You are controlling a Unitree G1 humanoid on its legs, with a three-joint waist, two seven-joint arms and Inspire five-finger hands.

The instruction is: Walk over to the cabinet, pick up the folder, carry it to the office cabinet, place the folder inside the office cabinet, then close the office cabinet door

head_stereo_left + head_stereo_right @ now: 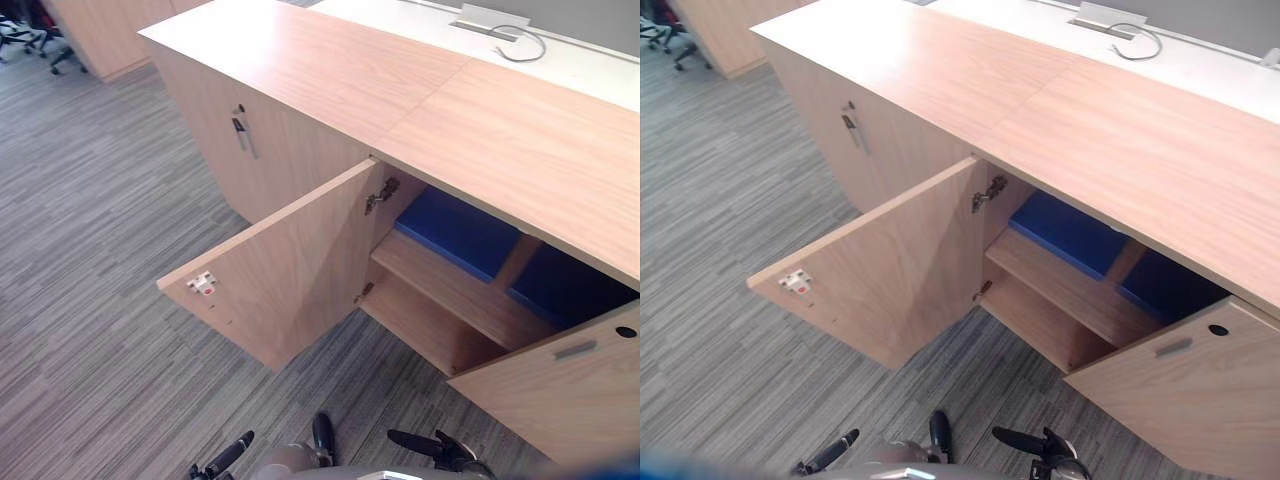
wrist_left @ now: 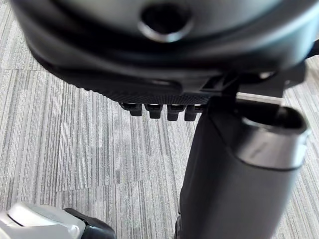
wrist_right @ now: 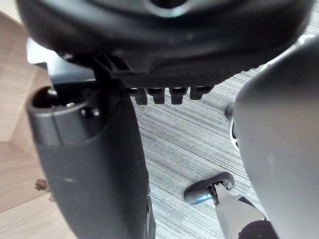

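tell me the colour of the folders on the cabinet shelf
Blue folders, clearest in the left eye view.

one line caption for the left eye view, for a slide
Office cabinet with both doors open, blue folders on its upper shelf, left hand and right hand hanging open above the carpet.

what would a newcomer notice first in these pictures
The office cabinet stands wide open over striped grey carpet, its left door jutting towards the camera and its right door at the lower right. On the upper shelf inside lies a blue folder, with a second blue shape beyond a wooden divider.
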